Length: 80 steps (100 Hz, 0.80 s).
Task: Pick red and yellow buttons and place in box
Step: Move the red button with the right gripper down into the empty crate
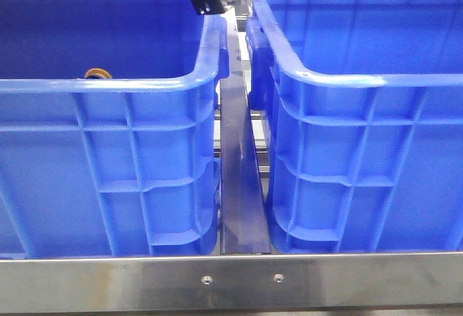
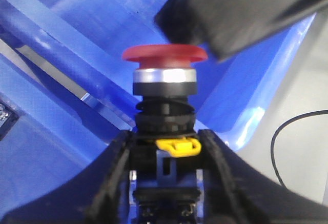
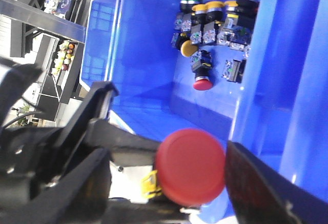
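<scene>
My left gripper is shut on the black body of a red button and holds it upright, with the red cap and silvery collar clear of the fingers. My right gripper is open. Its fingers stand on either side of that red cap, with a wide gap on one side. In the front view the two grippers meet high above the gap between two blue boxes, the left box and the right box. A yellow button peeks over the left box's rim.
The right wrist view looks down into a blue box with a cluster of several buttons in one corner: yellow caps, one green, one red. A metal rail runs between the boxes, and a steel table edge crosses the front.
</scene>
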{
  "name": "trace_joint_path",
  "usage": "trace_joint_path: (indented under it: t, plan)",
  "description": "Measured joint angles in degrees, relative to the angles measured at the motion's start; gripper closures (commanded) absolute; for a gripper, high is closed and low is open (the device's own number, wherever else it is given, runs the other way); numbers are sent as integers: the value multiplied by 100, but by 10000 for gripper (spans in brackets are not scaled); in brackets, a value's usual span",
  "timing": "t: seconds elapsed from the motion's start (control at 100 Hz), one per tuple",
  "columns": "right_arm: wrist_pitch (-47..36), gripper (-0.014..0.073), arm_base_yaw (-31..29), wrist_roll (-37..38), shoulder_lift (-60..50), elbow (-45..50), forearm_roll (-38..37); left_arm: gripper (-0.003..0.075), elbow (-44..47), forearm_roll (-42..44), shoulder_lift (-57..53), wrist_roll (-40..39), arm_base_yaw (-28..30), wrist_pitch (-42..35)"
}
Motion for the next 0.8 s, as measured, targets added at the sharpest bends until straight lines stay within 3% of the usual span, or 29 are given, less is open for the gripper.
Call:
trace_joint_path:
  t: [0.33,0.57,0.8]
  plan:
    - [-8,107,144,0,264,-3,0,567,0,12,0,0,0,0]
    - [4,372,144,0,272,-3,-11,567,0,12,-5,0,0,-22]
    - [4,393,144,0,272,-3,-11,564,0,12,-5,0,0,-31]
